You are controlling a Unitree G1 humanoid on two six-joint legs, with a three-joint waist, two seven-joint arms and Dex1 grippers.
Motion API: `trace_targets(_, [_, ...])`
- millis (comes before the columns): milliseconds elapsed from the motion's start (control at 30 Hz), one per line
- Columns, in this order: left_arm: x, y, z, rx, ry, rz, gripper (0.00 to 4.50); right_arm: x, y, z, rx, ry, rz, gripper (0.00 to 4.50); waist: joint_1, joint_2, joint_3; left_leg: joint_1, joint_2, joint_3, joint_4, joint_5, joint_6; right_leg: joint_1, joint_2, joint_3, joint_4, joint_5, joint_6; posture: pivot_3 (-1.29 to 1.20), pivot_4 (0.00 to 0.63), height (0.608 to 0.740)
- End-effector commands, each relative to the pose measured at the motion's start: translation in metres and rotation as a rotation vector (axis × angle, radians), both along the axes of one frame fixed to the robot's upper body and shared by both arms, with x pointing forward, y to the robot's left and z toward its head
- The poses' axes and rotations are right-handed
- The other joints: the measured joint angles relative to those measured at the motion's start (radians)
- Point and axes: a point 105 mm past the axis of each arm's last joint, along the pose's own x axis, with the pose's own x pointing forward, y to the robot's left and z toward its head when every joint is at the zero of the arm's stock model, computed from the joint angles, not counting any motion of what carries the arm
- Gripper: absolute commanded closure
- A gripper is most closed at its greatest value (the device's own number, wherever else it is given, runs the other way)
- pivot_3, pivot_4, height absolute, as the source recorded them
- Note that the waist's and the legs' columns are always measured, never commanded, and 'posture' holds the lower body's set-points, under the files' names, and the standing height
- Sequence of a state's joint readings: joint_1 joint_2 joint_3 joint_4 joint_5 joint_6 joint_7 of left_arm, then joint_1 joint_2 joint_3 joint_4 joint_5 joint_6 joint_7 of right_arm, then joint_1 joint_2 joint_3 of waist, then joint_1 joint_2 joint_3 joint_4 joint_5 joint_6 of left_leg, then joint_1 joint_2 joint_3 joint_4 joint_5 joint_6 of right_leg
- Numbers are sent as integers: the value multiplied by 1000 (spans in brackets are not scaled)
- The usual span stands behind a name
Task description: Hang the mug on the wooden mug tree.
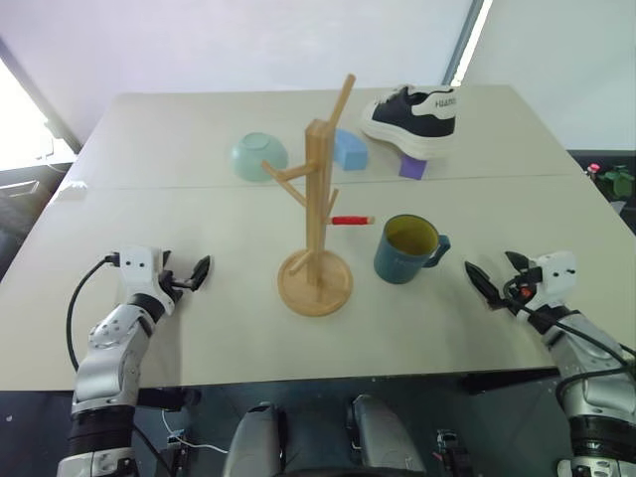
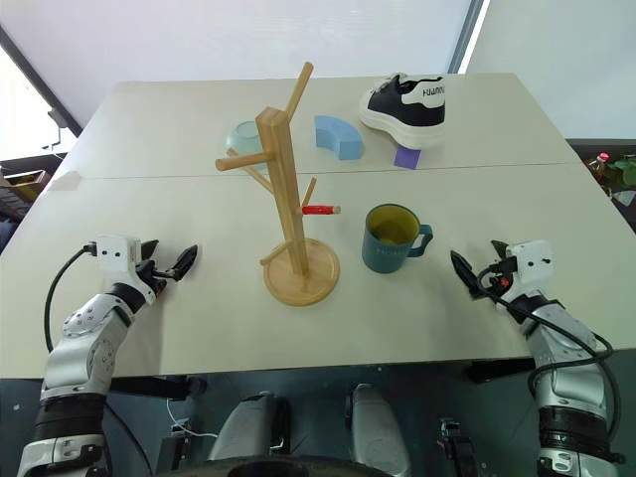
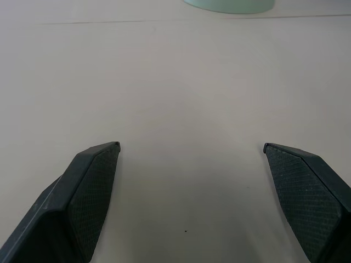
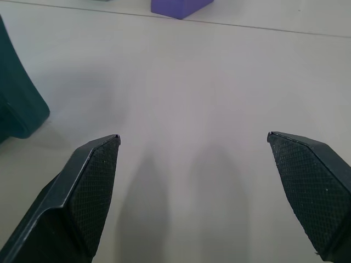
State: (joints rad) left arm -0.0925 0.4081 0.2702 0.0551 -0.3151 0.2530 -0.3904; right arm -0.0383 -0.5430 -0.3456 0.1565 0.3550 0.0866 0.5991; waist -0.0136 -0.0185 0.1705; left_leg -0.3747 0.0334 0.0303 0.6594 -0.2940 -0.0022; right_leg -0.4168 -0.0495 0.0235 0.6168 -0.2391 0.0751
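Mug [image 1: 406, 248] stands upright beside the mug tree [image 1: 316, 214], nearest our right gripper [image 1: 490, 282], handle facing it; both grippers gape empty.

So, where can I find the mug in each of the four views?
Left eye view: the mug stands right of centre, beside the mug tree.
Right eye view: right of centre, again just right of the tree.
Left wrist view: not in it.
Right wrist view: a dark teal piece at one edge, probably the mug.
Shared landmark: the purple block, also in the right wrist view.
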Motion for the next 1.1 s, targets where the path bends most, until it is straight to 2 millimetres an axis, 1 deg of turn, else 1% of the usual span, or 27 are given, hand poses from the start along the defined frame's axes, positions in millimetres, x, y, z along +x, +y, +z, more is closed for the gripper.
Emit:
trace_targets(33, [0, 5, 10, 17, -38, 16, 0, 2, 4, 16, -23, -54, 10, 44, 0, 0, 0, 0, 0, 0, 0, 0, 0, 0, 0, 0, 0, 0, 0, 0, 150, 740])
trace_targets(233, [3, 5, 14, 6, -46, 15, 0, 1, 8, 19, -31, -60, 11, 44, 1, 0, 0, 0, 0, 0, 0, 0, 0, 0, 0, 0, 0, 0, 0, 0, 150, 740])
trace_targets(333, [3, -1, 16, 6, -54, -24, 0, -2, 8, 21, -33, -63, 6, 44, 1, 0, 0, 0, 0, 0, 0, 0, 0, 0, 0, 0, 0, 0, 0, 0, 150, 740])
trace_targets(400, [0, -9, 18, -6, -62, -76, 0, -4, 9, 20, -35, -61, 3, 44, 1, 0, 0, 0, 0, 0, 0, 0, 0, 0, 0, 0, 0, 0, 0, 0, 150, 740])
trace_targets(467, [-4, -14, 15, 2, -51, -110, 0, -7, 11, 19, -36, -59, 7, 44, 1, 0, 0, -1, 0, 0, 0, 0, 0, 0, 0, 0, 0, 0, 0, 0, 150, 740])
trace_targets(567, [-13, -28, 12, 6, -54, -202, 0, -9, 12, 21, -48, -81, -2, 44, 1, 0, 0, -1, 0, 0, 0, 0, 0, 0, 0, 0, 0, 0, 0, 0, 150, 740])
trace_targets(700, [-28, -53, 12, 15, -99, -370, 0, -16, 15, 22, -53, -100, 8, 44, 1, 0, 0, -1, 0, 1, 0, 0, 0, -1, -2, 0, 0, 0, 0, 0, 150, 740])
trace_targets(767, [-40, -68, 9, 30, -89, -487, 0, -23, 22, 22, -30, -90, 55, 44, 1, 0, 0, -1, 0, 0, 0, 0, 0, -2, -3, 0, 0, 0, 0, 0, 150, 740])
trace_targets(867, [-59, -89, 12, -2, -104, -649, 0, -31, 37, 19, -38, -77, 128, 44, 1, 0, 0, -2, 0, 1, -2, 0, 0, -3, -4, 1, -1, 0, -1, 0, 150, 740])
trace_targets(967, [-72, -101, 14, -6, -105, -760, 0, -30, 45, 18, -41, -82, 145, 44, 1, 0, 0, -2, 0, 1, -2, 0, 0, -4, -6, 1, -1, 0, -1, 0, 150, 740])
trace_targets(1100, [-80, -110, 14, -14, -82, -841, 0, -24, 50, 19, -33, -97, 141, 44, 0, 1, 0, -2, 0, 1, -2, 0, 0, -4, -6, 0, -1, 0, -1, 0, 150, 740])
